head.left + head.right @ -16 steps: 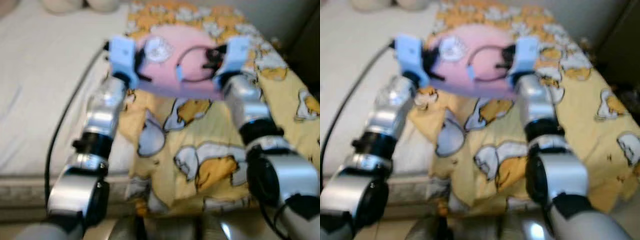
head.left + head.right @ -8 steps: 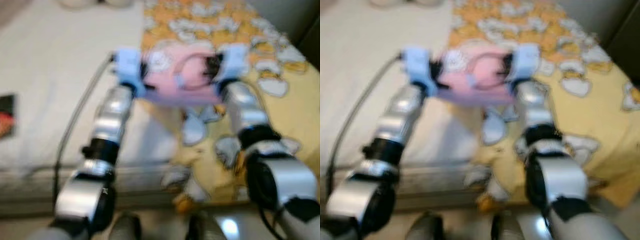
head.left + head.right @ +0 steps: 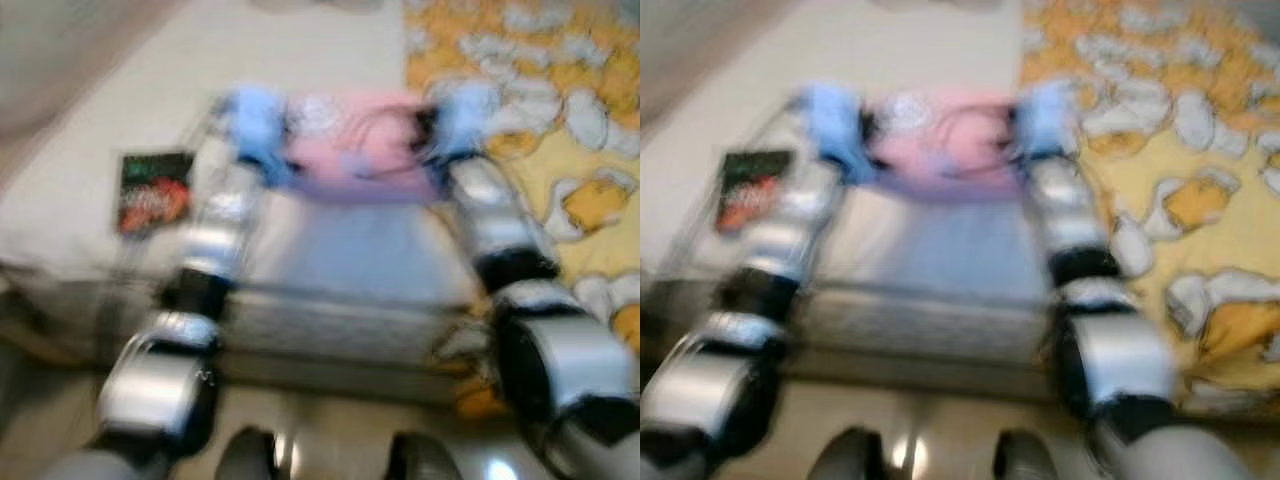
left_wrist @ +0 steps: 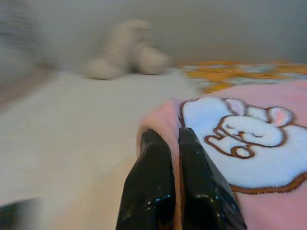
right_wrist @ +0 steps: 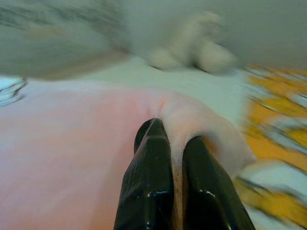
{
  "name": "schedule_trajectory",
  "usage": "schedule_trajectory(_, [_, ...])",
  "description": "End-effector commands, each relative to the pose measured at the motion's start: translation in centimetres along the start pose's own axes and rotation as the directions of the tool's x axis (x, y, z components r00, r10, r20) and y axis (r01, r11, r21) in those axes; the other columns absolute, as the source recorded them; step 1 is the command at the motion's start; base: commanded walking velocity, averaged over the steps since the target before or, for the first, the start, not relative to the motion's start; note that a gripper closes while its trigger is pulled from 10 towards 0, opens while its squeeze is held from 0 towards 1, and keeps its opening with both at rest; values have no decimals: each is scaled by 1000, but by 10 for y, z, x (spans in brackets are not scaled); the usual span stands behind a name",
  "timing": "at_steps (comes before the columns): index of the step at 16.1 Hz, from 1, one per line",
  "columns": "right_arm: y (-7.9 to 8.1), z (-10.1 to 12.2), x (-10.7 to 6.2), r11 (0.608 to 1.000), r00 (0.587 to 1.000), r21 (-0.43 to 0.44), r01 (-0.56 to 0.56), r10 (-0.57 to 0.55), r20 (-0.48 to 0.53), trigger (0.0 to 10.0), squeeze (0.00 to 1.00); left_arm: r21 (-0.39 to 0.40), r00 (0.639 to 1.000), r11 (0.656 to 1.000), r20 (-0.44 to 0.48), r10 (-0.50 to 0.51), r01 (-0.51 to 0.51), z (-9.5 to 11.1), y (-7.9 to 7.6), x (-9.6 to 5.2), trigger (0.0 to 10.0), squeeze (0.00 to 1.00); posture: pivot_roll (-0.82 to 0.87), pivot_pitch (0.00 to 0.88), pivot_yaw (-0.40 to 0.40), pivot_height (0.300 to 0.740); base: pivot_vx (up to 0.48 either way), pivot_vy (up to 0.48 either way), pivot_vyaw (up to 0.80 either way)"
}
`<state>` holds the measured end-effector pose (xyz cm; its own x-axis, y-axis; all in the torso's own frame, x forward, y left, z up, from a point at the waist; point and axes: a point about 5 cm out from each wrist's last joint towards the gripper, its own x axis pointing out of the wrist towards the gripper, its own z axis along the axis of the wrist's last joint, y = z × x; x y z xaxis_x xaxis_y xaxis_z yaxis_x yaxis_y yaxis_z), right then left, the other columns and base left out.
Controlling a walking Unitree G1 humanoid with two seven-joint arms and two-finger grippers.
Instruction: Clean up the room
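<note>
pink blanket (image 3: 350,150) now hangs over white sheet (image 3: 160,120), off the yellow quilt (image 3: 560,150).

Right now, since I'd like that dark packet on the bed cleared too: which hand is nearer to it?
Left. The left hand, pinching the pink blanket, is just beside the dark packet; the right hand grips the blanket's far edge, near the yellow quilt.

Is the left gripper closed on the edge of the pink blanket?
Yes, the left gripper has both black fingers pinched on the edge of the pink blanket.
</note>
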<state>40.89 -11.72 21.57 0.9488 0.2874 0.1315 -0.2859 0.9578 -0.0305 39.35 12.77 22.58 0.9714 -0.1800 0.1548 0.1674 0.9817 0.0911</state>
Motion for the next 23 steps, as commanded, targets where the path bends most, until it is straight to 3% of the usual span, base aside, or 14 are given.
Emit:
schedule_trajectory(1, [-21, 12, -4, 998, 997, -21, 59, -57, 56, 0, 0, 14, 997, 1000, 79, -4, 3, 18, -4, 4, 10000, 0, -63, 0, 21, 696, 0, 480, 0])
schedule_trajectory(4, [-21, 11, -5, 998, 997, -39, 57, -55, 59, 0, 0, 9, 997, 1000, 79, -5, 5, 18, -4, 4, 10000, 0, -67, 0, 25, 696, 0, 480, 0])
schedule_trajectory(6, [-18, 12, -5, 997, 997, -68, 47, -43, 70, 0, 0, 5, 996, 1000, 82, -22, 21, 15, -11, 3, 10000, 0, -69, 0, 24, 696, 0, 480, 659])
schedule_trajectory(14, [-21, 16, -8, 991, 991, -105, 81, -69, 111, 0, 0, 59, 996, 997, 71, -53, 49, 15, -10, 7, 10000, 0, -77, 0, 26, 704, 0, 480, 550])
schedule_trajectory(16, [-26, 18, -10, 987, 985, -100, 123, -109, 135, 0, 0, 56, 995, 996, 60, -78, 75, 13, -8, 8, 10000, 0, -81, 0, 30, 704, 0, 0, 0])
schedule_trajectory(23, [-24, 16, -12, 982, 981, -125, 139, -120, 152, 0, 0, 76, 989, 991, 85, -119, 113, 15, -7, 9, 10000, 0, -87, 0, 36, 704, 472, 0, -341])
